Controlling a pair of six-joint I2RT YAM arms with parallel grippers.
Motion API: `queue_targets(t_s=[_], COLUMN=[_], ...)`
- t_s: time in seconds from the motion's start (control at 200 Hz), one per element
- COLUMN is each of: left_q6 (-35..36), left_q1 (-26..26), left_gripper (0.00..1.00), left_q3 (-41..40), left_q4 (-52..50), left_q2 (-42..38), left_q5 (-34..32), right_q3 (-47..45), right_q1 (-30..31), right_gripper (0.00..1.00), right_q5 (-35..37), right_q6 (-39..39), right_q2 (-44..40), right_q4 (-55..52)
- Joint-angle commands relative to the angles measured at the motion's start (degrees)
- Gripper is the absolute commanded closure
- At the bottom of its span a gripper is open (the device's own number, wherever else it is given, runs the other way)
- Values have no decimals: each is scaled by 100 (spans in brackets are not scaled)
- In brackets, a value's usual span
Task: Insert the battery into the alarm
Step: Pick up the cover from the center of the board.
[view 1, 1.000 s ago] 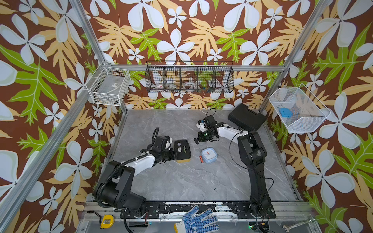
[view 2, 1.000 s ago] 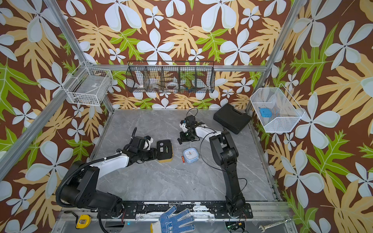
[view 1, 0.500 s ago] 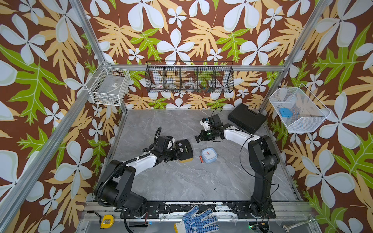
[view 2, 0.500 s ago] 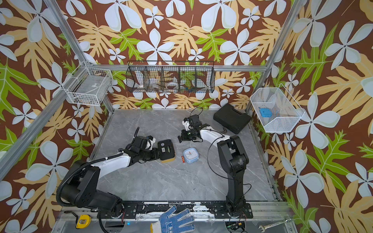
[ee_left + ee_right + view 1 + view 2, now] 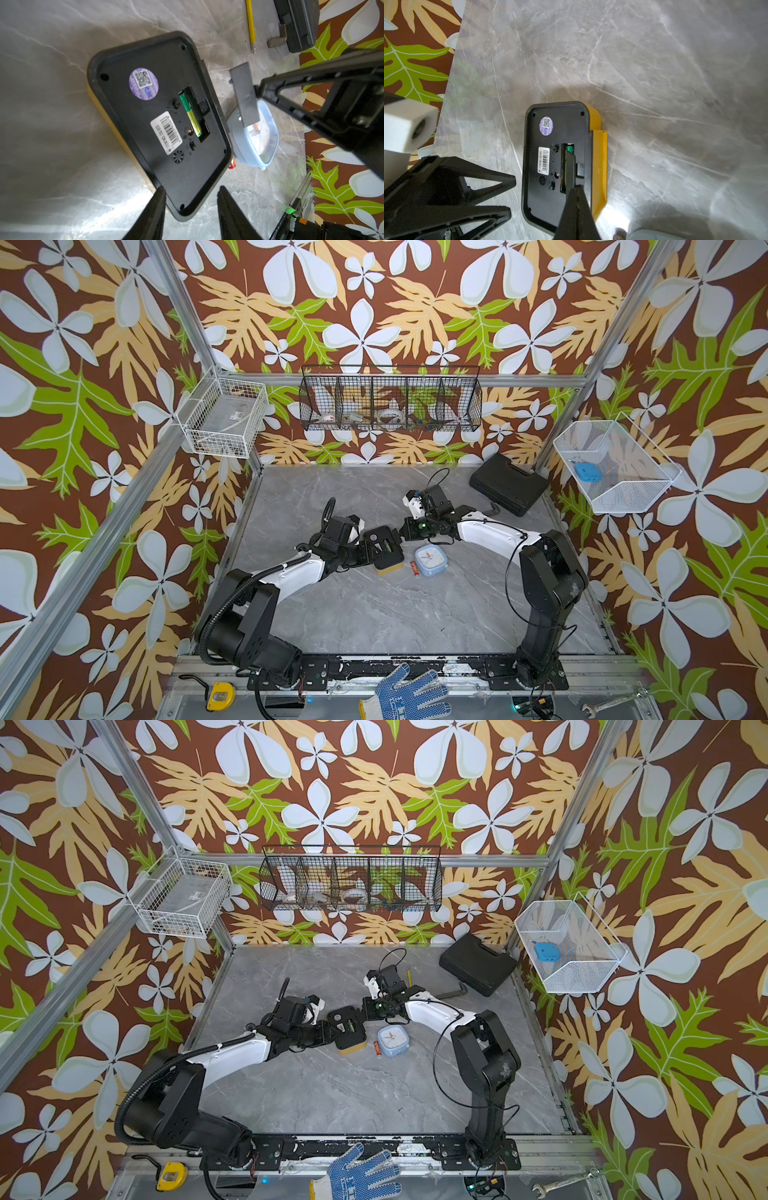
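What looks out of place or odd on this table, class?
The alarm lies face down with its battery bay uncovered, a green battery showing. The cover is off, pinched in the right gripper close by. A red battery lies loose by the blue clock.

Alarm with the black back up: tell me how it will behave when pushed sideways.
Probably stiff: the alarm looks like a hard plastic shell. Lying broad and low on the table, it should slide rather than tip. The table looks smooth, so it may skid toward the blue clock.
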Motion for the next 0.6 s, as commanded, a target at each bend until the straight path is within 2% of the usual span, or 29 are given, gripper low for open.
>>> queue_targets(t_s=[0.0, 0.17, 0.591], left_q6=[122, 85, -29], left_q1=[40, 237, 316], left_gripper=[56, 57, 57], left_q3=[73, 142, 41], left_q4=[70, 14, 294], left_q2=[-117, -121, 24], left_q5=[-263, -486, -344], right_q3=[105, 238, 440], right_q1=[87, 128, 290], right_gripper=[100, 100, 100], right_q5=[283, 189, 137], right_q6=[-20, -13, 70], right_q2=[82, 295, 643], right_q4=[-39, -86, -195])
